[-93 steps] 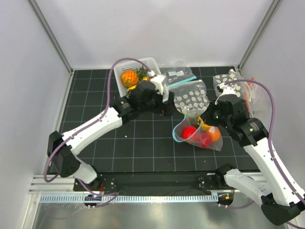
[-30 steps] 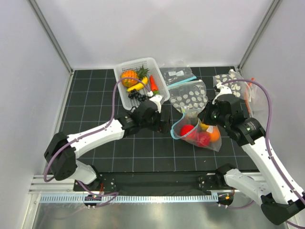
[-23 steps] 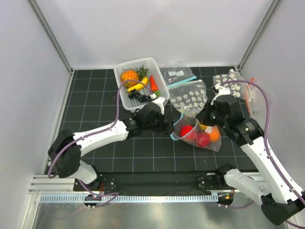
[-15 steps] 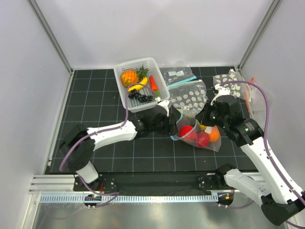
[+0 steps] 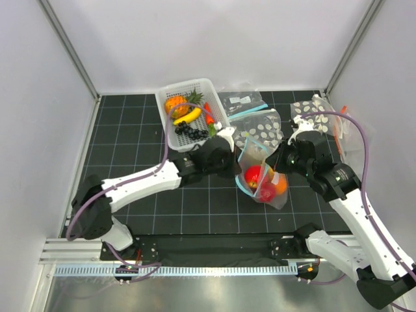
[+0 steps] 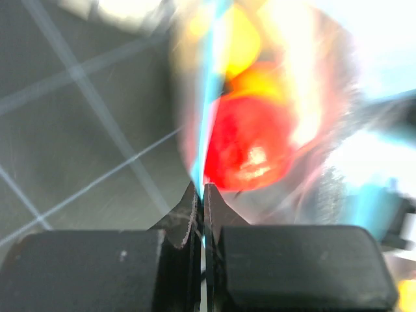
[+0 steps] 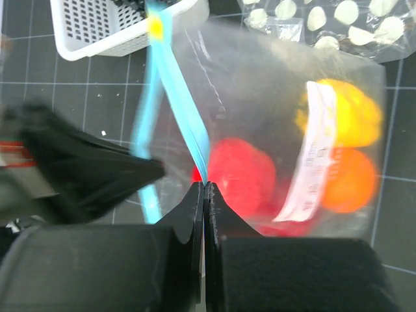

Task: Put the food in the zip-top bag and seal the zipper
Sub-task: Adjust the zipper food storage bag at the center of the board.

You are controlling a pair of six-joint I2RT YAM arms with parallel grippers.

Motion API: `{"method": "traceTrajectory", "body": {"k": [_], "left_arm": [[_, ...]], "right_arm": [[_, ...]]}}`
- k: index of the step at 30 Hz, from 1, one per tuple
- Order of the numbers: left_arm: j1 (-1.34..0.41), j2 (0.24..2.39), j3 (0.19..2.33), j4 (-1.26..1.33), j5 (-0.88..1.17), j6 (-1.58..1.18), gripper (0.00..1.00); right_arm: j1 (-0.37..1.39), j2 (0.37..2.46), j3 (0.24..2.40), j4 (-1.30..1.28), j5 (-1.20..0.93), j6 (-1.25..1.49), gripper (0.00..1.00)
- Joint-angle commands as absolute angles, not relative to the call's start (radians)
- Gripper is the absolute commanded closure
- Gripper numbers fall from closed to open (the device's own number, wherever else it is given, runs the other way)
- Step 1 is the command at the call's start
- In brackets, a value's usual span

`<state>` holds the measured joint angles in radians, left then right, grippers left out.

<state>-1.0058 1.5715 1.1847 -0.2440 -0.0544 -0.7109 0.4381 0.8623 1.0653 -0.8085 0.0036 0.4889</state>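
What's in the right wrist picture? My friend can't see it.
The right gripper pinches the blue zipper strip of a clear bag. Inside are red, orange and yellow toy fruits; a white basket is at top left.

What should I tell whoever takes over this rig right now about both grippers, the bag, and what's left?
Left gripper: fingers shut on the zipper.
Right gripper: fingers shut on the same strip.
The food, red, orange and yellow pieces, sits inside the zip-top bag on the table.
Done: bagging.
Left: the mouth looks unsealed, so press the zipper closed along its length.
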Motion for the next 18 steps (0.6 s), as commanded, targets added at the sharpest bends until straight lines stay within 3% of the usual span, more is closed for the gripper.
{"method": "traceTrajectory", "body": {"k": [1, 8, 18], "left_arm": [[-1.014, 1.442, 1.362, -0.348, -0.029, -0.657, 1.0], [-1.012, 1.359, 1.333, -0.408, -0.061, -0.664, 1.0], [-1.009, 1.385, 1.499, -0.707, -0.182, -0.58, 1.0]], "right_arm": [[0.437, 0.848, 1.068, -0.788, -0.044, 0.523, 0.99], [0.437, 0.802, 1.069, -0.833, -0.018, 0.543, 0.99], [0.436, 0.79, 1.118, -0.861, -0.041, 0.538, 0.99]]}}
